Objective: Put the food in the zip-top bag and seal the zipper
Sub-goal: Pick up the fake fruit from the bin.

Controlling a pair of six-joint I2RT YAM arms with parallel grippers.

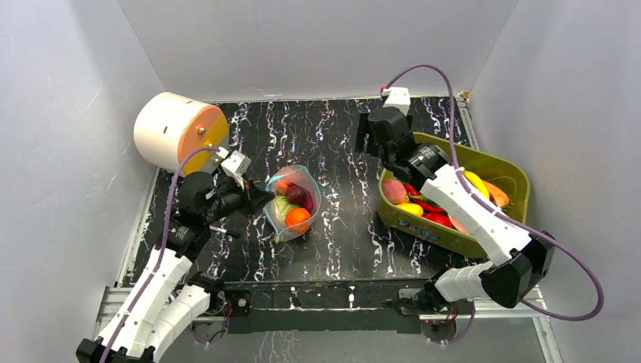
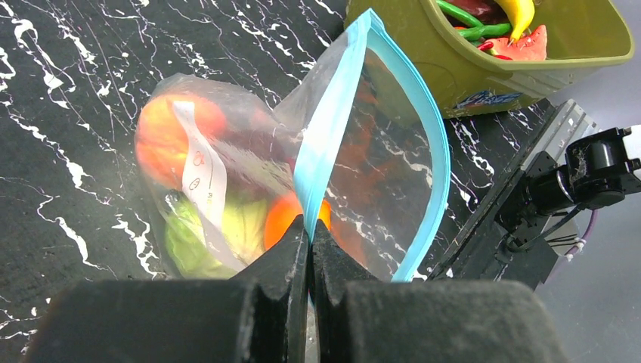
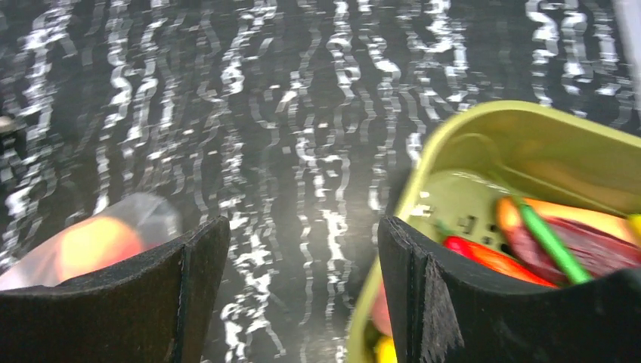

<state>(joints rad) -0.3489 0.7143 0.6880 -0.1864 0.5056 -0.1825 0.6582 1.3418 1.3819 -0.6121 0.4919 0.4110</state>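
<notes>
Filling clear plastic bag (image 2: pixel 227 144), likely: left jaws clamp its teal zipper strip (image 2: pixel 329 128); your right jaws, apart, next need toy food (image 3: pixel 484 257) from olive-green bin (image 3: pixel 529 112).

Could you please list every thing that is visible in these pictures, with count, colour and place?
table: one, black with white veins, under everything
bag: one, clear with blue strip, centre-left, mouth open
food in bag: at least four, orange, green, purple, inside
bin: one, olive-green, right side
food in bin: several, red, yellow, orange, inside
drum: one, cream with orange face, far left corner
cables: two, purple, along the arms
left fingers: two, black, shut on the bag's blue strip
right fingers: two, black, open, empty, above the table beside the bin
</notes>
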